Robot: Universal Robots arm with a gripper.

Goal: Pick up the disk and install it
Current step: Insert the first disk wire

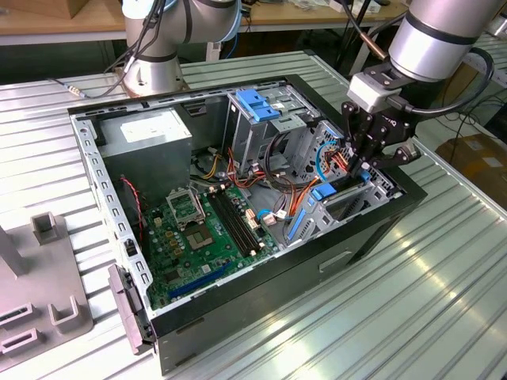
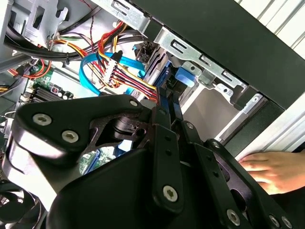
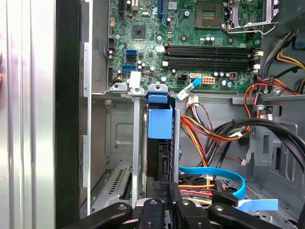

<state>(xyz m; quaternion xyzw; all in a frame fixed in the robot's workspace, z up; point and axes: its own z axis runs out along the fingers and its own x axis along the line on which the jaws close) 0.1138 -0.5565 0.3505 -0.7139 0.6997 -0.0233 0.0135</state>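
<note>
One disk (image 3: 159, 129) stood on edge in a slot of the lower drive bay, its blue carrier tab uppermost in the first wrist view; in the exterior view it (image 1: 323, 192) sat by the near wall of the open computer case (image 1: 261, 301), at the exterior view's right. One gripper (image 1: 360, 168) reached down into that bay, and its black fingers (image 3: 164, 191) met the disk's rear edge, though whether they were clenched on it or released I could not tell. A tall drive cage (image 1: 261, 127) with one blue latch stood behind. Bundled red, yellow and orange wires (image 3: 205, 129) and one flat blue cable (image 3: 219, 174) crowded just beside the slot (closest on the motherboard (image 1: 198, 229) side). One person's hand (image 2: 274, 169) rested on the table by the case. No writing could be read
</note>
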